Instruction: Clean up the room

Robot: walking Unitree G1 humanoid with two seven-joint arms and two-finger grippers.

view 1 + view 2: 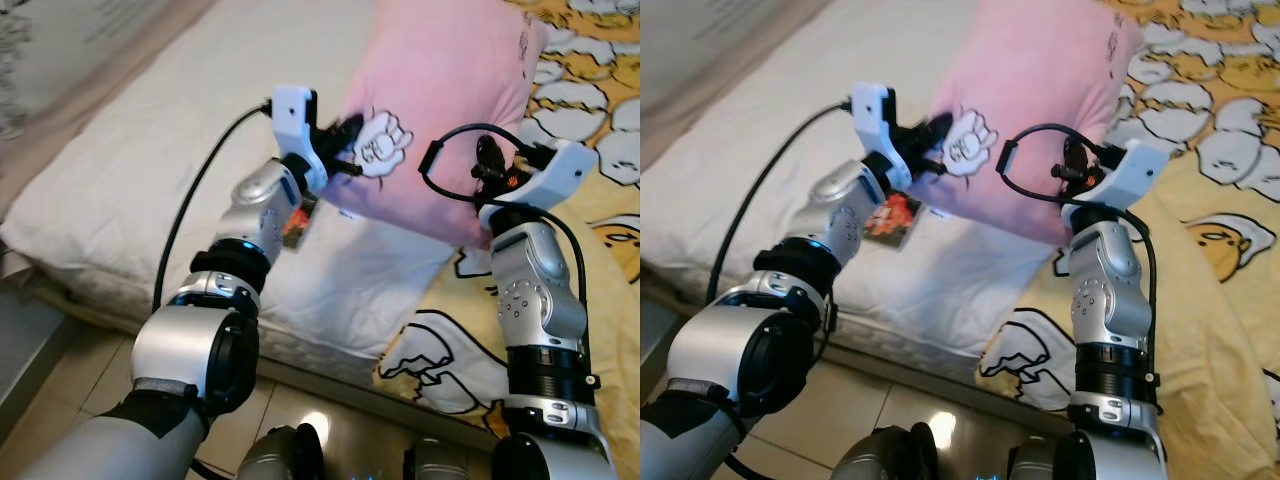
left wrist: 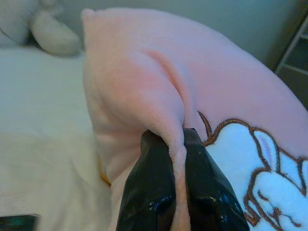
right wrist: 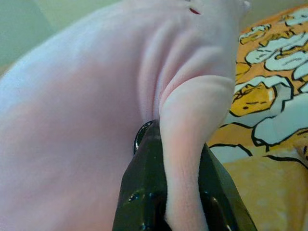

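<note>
Pink pillow (image 1: 440, 110) pinched by a fold of cover inside left gripper (image 2: 179, 144) and right gripper (image 3: 179, 144), both clamped, lifted off white mattress (image 1: 150, 190). Best moved level, both grips equally firm, clear of yellow blanket (image 1: 600, 260) beyond the right jaws.

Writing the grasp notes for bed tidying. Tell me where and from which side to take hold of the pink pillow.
Take the pink pillow by pinched folds at its near lower edge, one each side, coming from the foot of the bed. The left gripper and right gripper each clamp such a fold; the soft cover bunches easily.
</note>
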